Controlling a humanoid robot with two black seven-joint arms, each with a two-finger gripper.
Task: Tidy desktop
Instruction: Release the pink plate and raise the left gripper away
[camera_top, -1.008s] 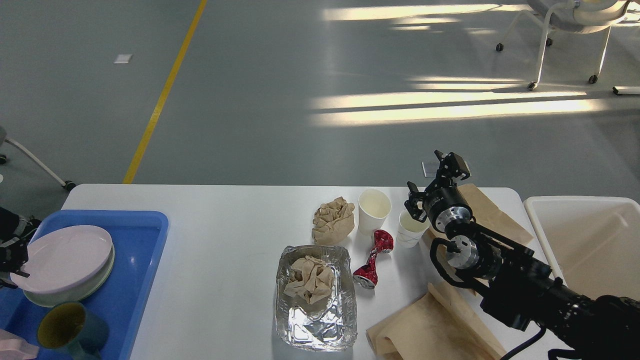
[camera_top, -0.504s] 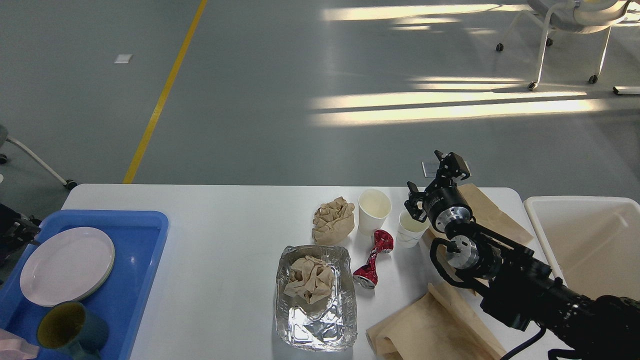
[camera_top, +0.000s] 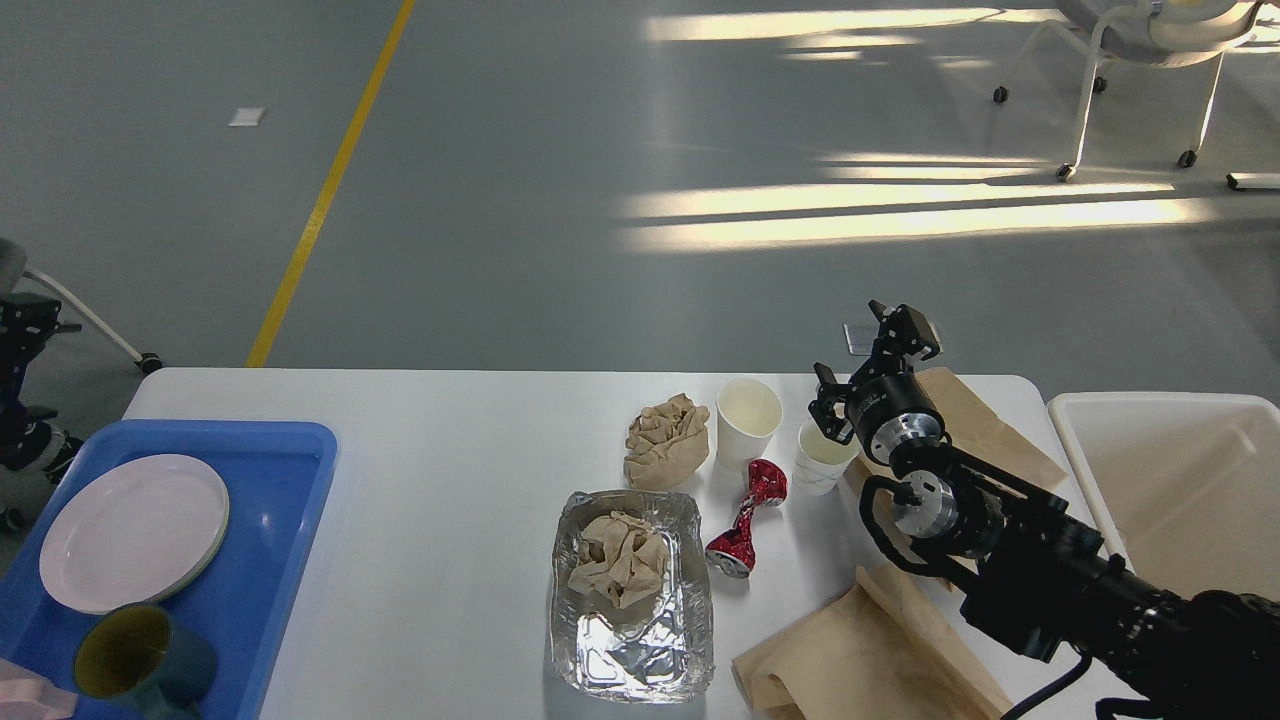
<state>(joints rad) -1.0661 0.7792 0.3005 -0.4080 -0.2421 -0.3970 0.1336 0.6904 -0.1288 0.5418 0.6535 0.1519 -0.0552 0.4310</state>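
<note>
The white desktop (camera_top: 450, 450) holds litter in its middle and right. There is a crumpled brown paper wad (camera_top: 665, 440), a tall white paper cup (camera_top: 748, 420), a smaller white cup (camera_top: 825, 460), a crushed red can (camera_top: 745, 520), and a foil tray (camera_top: 640, 650) with a second paper wad (camera_top: 620, 558) in it. My right gripper (camera_top: 866, 362) is open and empty, just behind and above the smaller cup. My left gripper (camera_top: 25, 320) is dark at the far left edge, off the table, and I cannot tell its fingers apart.
A blue tray (camera_top: 285, 500) at the front left holds a pale plate (camera_top: 135, 530) and a dark green mug (camera_top: 140, 660). Brown paper bags lie at the right front (camera_top: 870, 660) and the right rear (camera_top: 985, 430). A white bin (camera_top: 1170, 480) stands beyond the right edge.
My left arm has let go of the plate, which now lies flat in the blue tray. The arm has risen and drawn back to the left edge. The right arm has not moved.
</note>
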